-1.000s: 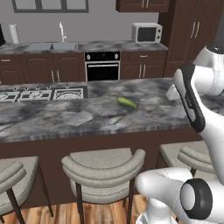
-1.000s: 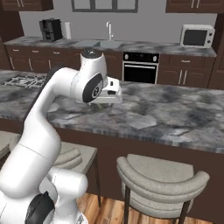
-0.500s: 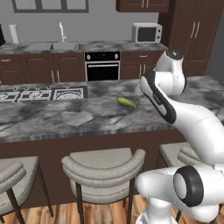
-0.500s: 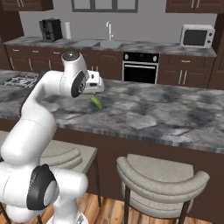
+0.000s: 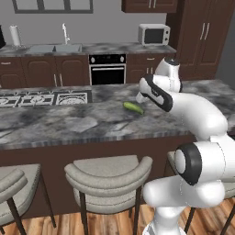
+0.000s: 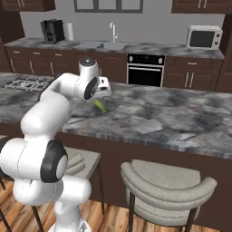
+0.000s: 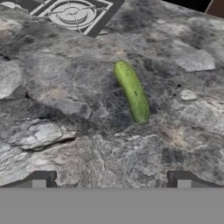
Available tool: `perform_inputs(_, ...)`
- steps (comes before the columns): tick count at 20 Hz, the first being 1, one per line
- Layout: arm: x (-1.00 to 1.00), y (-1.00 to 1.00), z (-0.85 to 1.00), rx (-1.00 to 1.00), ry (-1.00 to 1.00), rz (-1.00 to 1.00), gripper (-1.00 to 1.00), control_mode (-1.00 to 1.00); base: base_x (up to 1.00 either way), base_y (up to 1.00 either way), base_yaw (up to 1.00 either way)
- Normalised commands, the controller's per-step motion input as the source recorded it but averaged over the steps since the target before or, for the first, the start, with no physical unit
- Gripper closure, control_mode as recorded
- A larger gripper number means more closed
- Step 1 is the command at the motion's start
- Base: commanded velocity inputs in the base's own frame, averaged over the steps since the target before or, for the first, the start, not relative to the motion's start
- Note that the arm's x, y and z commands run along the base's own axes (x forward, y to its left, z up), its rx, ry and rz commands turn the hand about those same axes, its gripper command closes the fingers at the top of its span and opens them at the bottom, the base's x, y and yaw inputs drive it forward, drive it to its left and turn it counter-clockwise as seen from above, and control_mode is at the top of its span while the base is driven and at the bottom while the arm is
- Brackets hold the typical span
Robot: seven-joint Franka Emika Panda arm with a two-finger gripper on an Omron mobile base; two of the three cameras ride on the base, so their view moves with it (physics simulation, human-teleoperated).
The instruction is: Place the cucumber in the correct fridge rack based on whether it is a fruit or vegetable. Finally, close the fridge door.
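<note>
Hand view: cucumber lies flat on the grey marbled island counter, long axis running from upper left to lower right, bare stone all round it. Gripper spread wide, the two dark fingertips far apart at the bottom edge, nothing between them, above the stone and short of the cucumber. Corner of the cooktop at the far left of the counter.

Left base view: cucumber sits mid-counter, well right of the cooktop, with the hand just beside it on the right. Three stools stand at the near side. Oven, microwave and sink line the far wall.

Right base view: cucumber just below and right of the hand.
</note>
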Motion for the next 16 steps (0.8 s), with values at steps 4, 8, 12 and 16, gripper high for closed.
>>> perform_inputs(4,0.41,0.08,-0.35,0.00,0.10,0.00,-1.00,-1.00,0.00,0.00,0.00)
perform_inputs(8,0.29,0.00,-0.42,-0.01,0.09,0.00,-1.00,-1.00,0.00,0.00,0.00)
perform_inputs(12,0.41,0.04,-0.26,-0.02,0.06,0.00,-1.00,-1.00,0.00,0.00,0.00)
perform_inputs(16,0.44,0.00,-0.33,-0.03,0.01,0.00,-1.00,-1.00,0.00,0.00,0.00)
